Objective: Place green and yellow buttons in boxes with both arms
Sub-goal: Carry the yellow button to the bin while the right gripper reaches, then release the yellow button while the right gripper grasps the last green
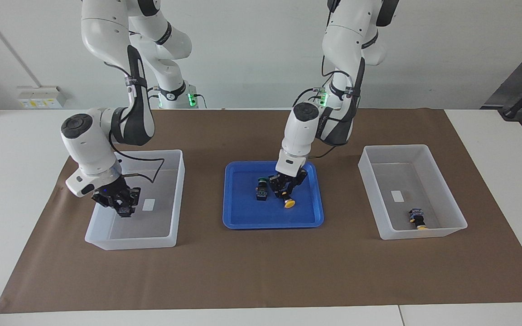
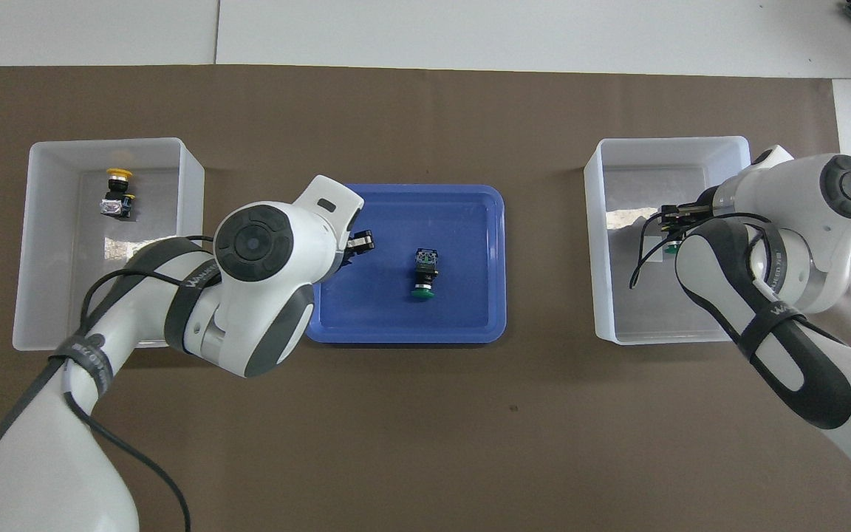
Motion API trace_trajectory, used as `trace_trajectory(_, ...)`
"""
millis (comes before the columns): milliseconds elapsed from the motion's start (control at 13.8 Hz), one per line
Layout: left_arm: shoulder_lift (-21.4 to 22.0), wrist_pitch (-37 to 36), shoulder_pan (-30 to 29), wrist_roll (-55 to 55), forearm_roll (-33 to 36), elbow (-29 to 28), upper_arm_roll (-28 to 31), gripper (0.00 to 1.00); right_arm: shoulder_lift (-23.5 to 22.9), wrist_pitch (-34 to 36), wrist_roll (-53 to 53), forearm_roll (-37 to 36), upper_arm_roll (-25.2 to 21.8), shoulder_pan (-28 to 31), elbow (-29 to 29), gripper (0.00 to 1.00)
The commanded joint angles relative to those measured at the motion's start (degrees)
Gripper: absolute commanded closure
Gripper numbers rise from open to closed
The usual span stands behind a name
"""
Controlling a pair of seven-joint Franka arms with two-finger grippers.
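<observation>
The left gripper (image 1: 287, 189) grips a yellow button (image 1: 288, 202) just above the blue tray (image 1: 243, 217), beside a green button (image 1: 261, 188) lying in it. The right gripper (image 1: 123, 204) holds another green button (image 2: 670, 248) over one box (image 1: 170, 199). A second yellow button (image 1: 418, 219) lies in the other box (image 1: 447, 199).

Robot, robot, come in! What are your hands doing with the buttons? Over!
Left hand over blue tray, shut on yellow button. Right hand over box, shut on green button. Another green button in tray. Nothing blocking.
</observation>
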State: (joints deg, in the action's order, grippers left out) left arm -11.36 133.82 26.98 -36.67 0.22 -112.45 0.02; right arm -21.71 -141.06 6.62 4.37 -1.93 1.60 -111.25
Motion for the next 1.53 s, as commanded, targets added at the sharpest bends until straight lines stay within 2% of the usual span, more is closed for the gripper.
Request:
trace_trajectory(0,6.34,-5.23,-6.04,8.17,0.40,-1.11,-0.20,1.00,-0.27,-1.59,-0.82,0.90,0.35,0.07,-0.54,0.00)
trace_trajectory(218,6.79,-3.57,-13.77,16.42,0.49,-0.05,-0.20,1.00,3.58,1.73,-1.17,0.90,0.78,-1.42,0.42,0.00)
trace_trajectory(364,6.35,2.21,-18.60,22.85,0.22,-0.92,-0.20,1.00,7.45,7.26,-3.53,0.82,0.87,-3.00,2.08,0.00)
trace_trajectory(582,5.82,6.71,-22.31,26.53,0.22,-2.77,-0.20,1.00,8.17,17.11,-10.98,-0.15,0.87,-7.48,9.36,0.00)
trace_trajectory(727,5.47,7.51,-25.38,33.12,0.13,-3.91,-0.29,1.00,8.08,19.68,-16.43,-0.24,0.87,-12.39,11.93,0.00)
trace_trajectory(1018,0.83,14.08,-26.63,36.58,0.13,-4.53,-0.20,1.00,7.30,18.28,-30.85,-1.03,0.96,-23.20,11.94,0.00)
trace_trajectory(1236,-1.91,18.06,-27.85,39.73,0.13,-4.53,-0.20,0.99,4.66,13.98,-37.45,-1.12,0.96,-28.05,11.94,0.00)
trace_trajectory(1455,-4.19,19.89,-27.86,40.36,0.13,-4.53,-0.20,0.88,1.50,10.29,-42.55,-1.29,0.87,-32.36,11.94,0.00)
